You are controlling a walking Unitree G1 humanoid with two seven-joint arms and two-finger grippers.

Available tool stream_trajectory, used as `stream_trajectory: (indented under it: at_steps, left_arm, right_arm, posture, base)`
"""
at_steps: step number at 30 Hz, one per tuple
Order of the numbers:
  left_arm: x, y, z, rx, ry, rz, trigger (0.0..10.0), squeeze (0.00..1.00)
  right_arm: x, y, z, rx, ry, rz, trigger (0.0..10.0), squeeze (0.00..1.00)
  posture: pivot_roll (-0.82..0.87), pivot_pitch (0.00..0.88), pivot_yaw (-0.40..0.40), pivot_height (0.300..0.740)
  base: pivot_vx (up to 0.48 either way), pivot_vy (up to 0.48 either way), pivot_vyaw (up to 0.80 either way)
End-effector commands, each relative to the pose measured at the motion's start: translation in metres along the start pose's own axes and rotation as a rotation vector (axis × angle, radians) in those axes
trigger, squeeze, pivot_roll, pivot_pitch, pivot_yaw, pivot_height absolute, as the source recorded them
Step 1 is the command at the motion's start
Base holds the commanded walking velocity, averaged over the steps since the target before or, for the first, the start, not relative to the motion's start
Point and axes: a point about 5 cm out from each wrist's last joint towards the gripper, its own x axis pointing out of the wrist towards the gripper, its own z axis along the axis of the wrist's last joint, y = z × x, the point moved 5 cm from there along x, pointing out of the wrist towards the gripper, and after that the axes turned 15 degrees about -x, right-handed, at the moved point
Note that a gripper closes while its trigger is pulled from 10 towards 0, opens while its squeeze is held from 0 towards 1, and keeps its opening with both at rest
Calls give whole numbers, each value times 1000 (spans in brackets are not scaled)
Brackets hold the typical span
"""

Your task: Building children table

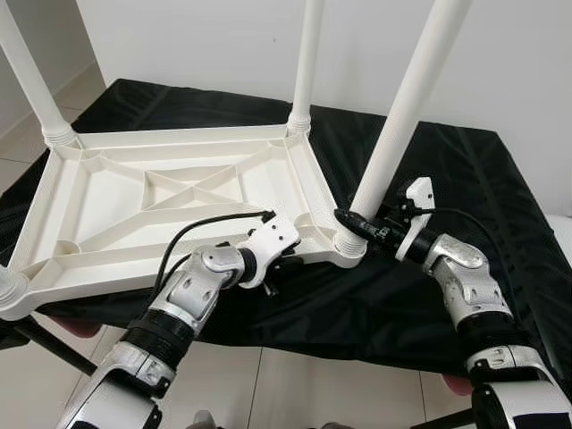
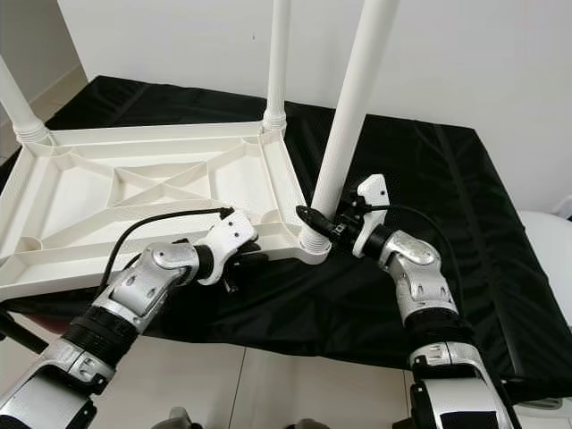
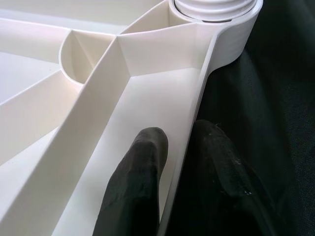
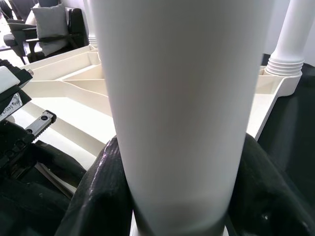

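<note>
My right gripper (image 1: 350,221) clamps the near-right leg (image 1: 402,116) just above its socket; my left gripper (image 1: 284,262) pinches the rim of the upturned tabletop (image 1: 179,192) on the black cloth (image 1: 447,179). Step, as I judge: seating this leg. Next: twist it home while the left steadies.
</note>
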Motion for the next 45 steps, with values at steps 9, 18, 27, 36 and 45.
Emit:
stream_trajectory:
  at_steps: [9,18,27,36,45]
  left_arm:
    - [-4,-3,15,27,-49,-3,10000,0]
    - [-3,-5,18,39,-49,-12,10000,0]
    - [-3,-5,21,42,-56,-14,10000,0]
    - [-4,-4,25,43,-66,-9,10000,0]
    - [-4,-3,27,44,-73,-3,10000,0]
  right_arm:
    - [-23,18,-47,119,129,-62,10000,0]
    - [-28,18,-54,158,122,-154,10000,0]
    - [-24,15,-56,156,153,-151,10000,0]
    - [-12,7,-50,161,176,-82,10000,0]
    - [-12,1,-54,176,208,-91,10000,0]
  posture:
    - [-38,9,-41,740]
    - [-41,11,-36,740]
    - [-47,11,-32,740]
    - [-38,7,-37,740]
    - [-38,2,-37,740]
  base:
    - [0,0,0]
    - [0,0,0]
    - [0,0,0]
    - [0,0,0]
    - [0,0,0]
